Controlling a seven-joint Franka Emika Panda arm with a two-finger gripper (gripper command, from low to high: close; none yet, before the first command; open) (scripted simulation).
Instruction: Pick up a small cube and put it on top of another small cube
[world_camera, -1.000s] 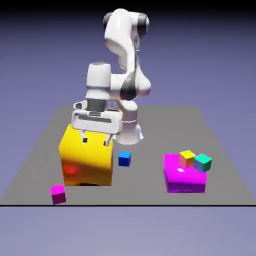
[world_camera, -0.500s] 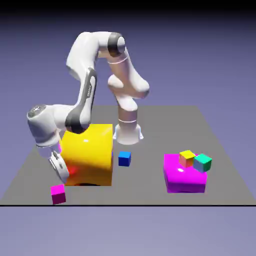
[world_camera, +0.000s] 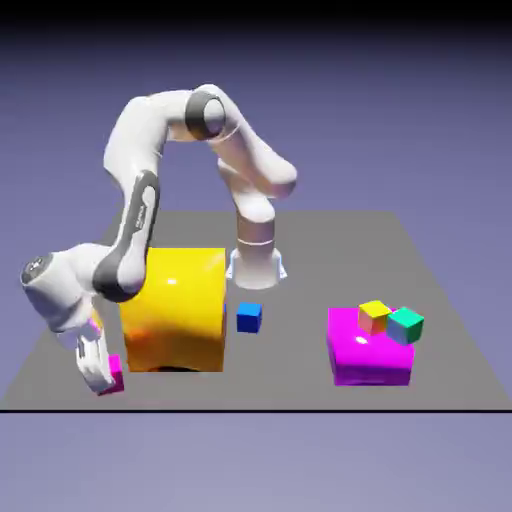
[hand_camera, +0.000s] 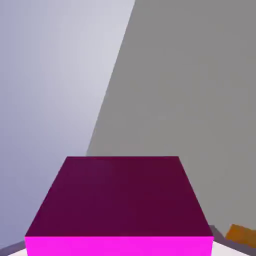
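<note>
Lowered since before, gripper (world_camera: 103, 375) pinches magenta cube (hand_camera: 120, 205) (seemingly), filling hand view; fingers hidden there.

Two small cubes (world_camera: 390, 321) sit on a block (world_camera: 368, 357), right of the big block (world_camera: 176, 310).

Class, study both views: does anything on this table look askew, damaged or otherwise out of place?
Nothing looks damaged. The teal cube sits tilted on the large magenta block, leaning against the orange cube. The gripper is shut on the small magenta cube.

Big yellow block (world_camera: 175, 310) on grey table (world_camera: 450, 330), big magenta block (world_camera: 368, 358) toward exterior view's right
</note>
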